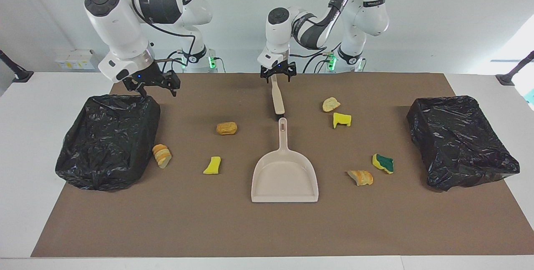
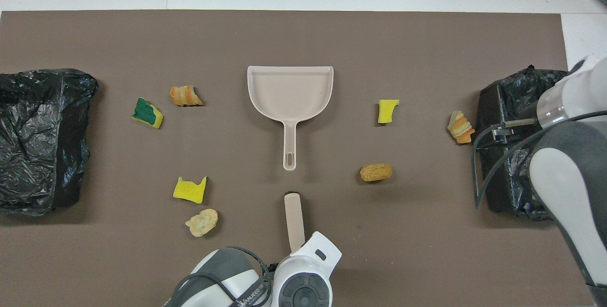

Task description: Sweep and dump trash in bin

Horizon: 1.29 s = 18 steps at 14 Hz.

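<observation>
Several trash scraps lie on the brown mat: a tan lump, yellow wedges, a brown lump, sliced bread pieces and a yellow-and-green sponge. The beige dustpan lies empty mid-table, its handle toward the robots. My left gripper hangs open above the handle end of a beige brush, whose dark tip rests by the dustpan handle. My right gripper hangs over the black-bagged bin at the right arm's end.
A second black-bagged bin stands at the left arm's end of the mat. The sliced bread piece lies right beside the bin at the right arm's end. Bare white table borders the mat.
</observation>
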Each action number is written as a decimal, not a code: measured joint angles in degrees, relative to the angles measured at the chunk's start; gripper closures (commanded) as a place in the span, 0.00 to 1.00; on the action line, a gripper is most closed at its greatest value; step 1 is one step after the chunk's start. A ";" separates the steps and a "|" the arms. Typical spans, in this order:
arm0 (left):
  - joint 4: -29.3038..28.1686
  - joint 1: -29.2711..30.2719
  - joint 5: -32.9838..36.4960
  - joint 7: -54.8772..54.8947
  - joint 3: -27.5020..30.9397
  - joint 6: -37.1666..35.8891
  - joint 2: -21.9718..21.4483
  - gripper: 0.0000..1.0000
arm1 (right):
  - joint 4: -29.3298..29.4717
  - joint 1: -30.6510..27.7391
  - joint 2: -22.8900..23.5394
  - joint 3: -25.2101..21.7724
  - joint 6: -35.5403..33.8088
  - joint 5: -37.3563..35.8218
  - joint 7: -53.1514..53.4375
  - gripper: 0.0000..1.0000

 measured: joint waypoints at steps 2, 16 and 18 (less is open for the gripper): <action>-0.06 -1.77 -1.91 -1.08 -0.05 0.37 1.42 0.00 | -0.07 0.85 0.91 0.06 1.01 0.03 0.78 0.00; 2.00 -2.20 -2.53 -3.53 1.27 -1.85 1.42 0.51 | -0.52 1.51 2.69 0.08 2.76 1.10 1.78 0.00; 2.02 -2.20 -2.53 -3.53 1.28 -1.92 1.42 0.88 | -0.53 1.51 2.69 0.08 2.76 1.11 1.78 0.00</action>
